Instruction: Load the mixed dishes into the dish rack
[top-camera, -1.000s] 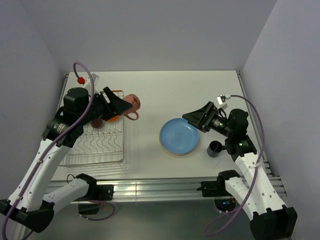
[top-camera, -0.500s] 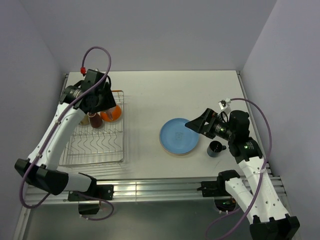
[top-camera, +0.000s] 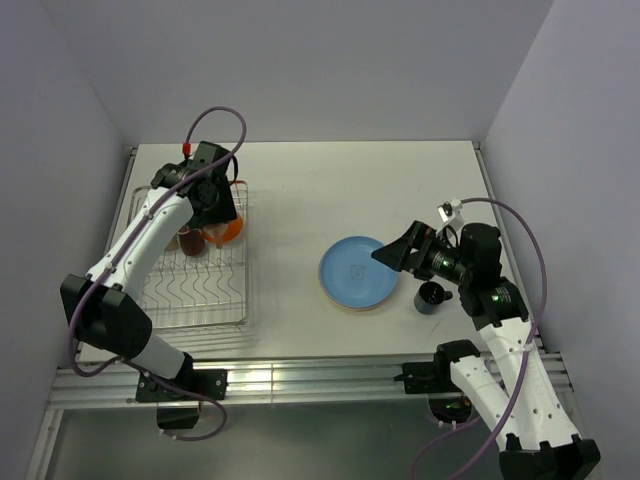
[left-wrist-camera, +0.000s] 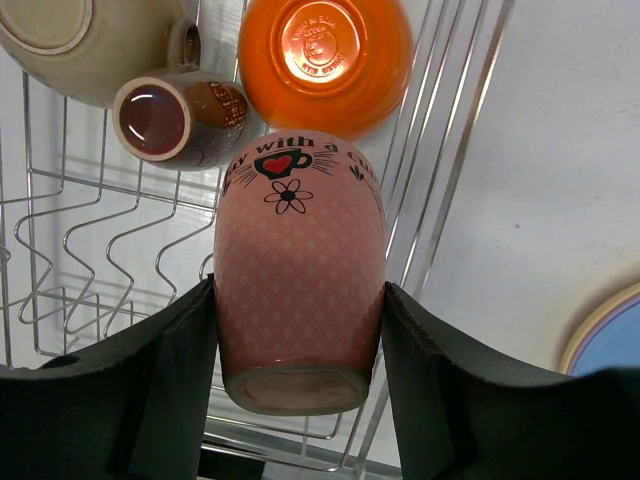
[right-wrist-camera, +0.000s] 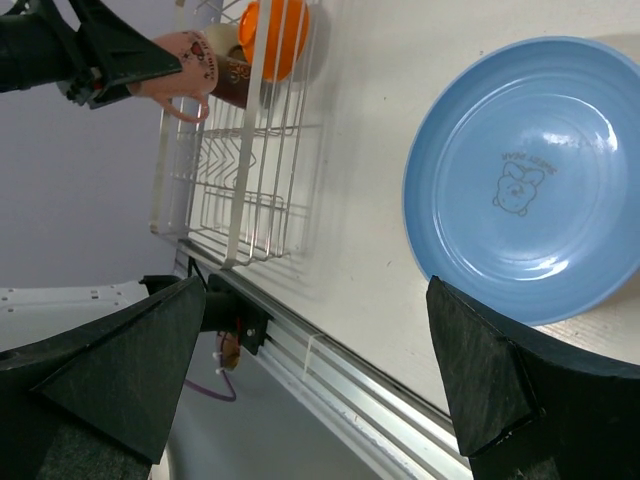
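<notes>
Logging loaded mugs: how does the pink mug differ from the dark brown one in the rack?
The pink mug is gripped by the left hand over the dish rack; the dark brown mug rests in it, untouched. The pink mug is pale with a heart-and-flower print; the dark brown mug is dark. The pink mug shows the wrist camera its base, as does the dark brown mug. Both are small mugs.

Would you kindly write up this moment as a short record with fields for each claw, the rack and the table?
Left claw: shut on pink mug, above dish rack
Right claw: open, empty, by blue plate
In dish rack: orange bowl, brown mug, beige dish
On table: blue plate, dark mug
</notes>
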